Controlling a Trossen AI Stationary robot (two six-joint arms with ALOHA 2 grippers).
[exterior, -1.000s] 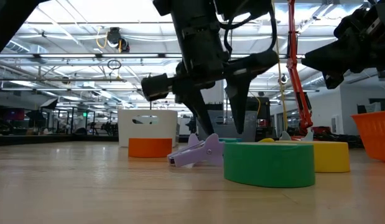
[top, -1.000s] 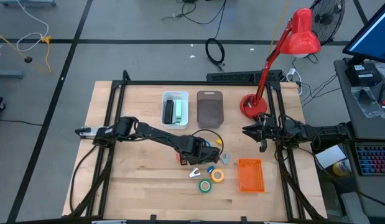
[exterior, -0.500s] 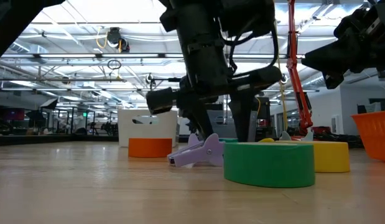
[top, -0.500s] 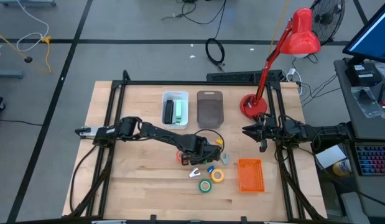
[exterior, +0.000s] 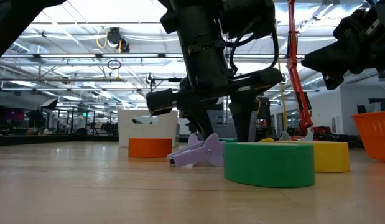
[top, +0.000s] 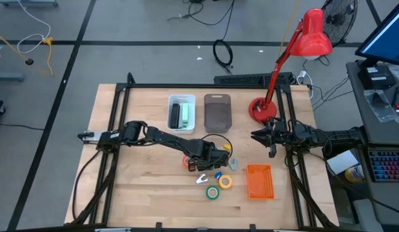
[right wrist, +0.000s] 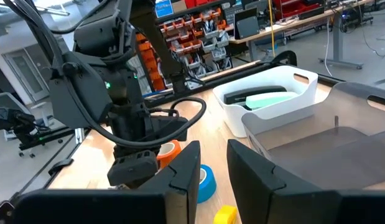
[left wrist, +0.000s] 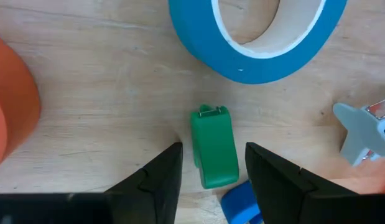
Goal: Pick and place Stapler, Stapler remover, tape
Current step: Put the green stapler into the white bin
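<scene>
My left gripper (left wrist: 213, 150) is open and low over the table centre (top: 212, 159). Its fingers stand on either side of a small green stapler-like piece (left wrist: 213, 149) that lies flat on the wood, untouched. The blue tape roll (left wrist: 260, 37) lies just ahead of it, the orange roll (left wrist: 12, 109) to one side, and a grey-blue staple remover (left wrist: 365, 132) to the other. The green roll (exterior: 270, 163), yellow roll (exterior: 329, 155) and a purple staple remover (exterior: 198, 152) lie flat nearer the table's near edge. My right gripper (top: 271, 138) waits open at the right edge.
A white bin (top: 182, 113) holding a green stapler and a grey bin (top: 218, 113) stand toward the far edge. An orange basket (top: 260, 181) sits right of the rolls. A red desk lamp (top: 260, 108) stands at the far right corner. Bare wood lies on the left.
My left gripper has come down closer to the table among the tape rolls, then held still. Nothing on the table has moved.
</scene>
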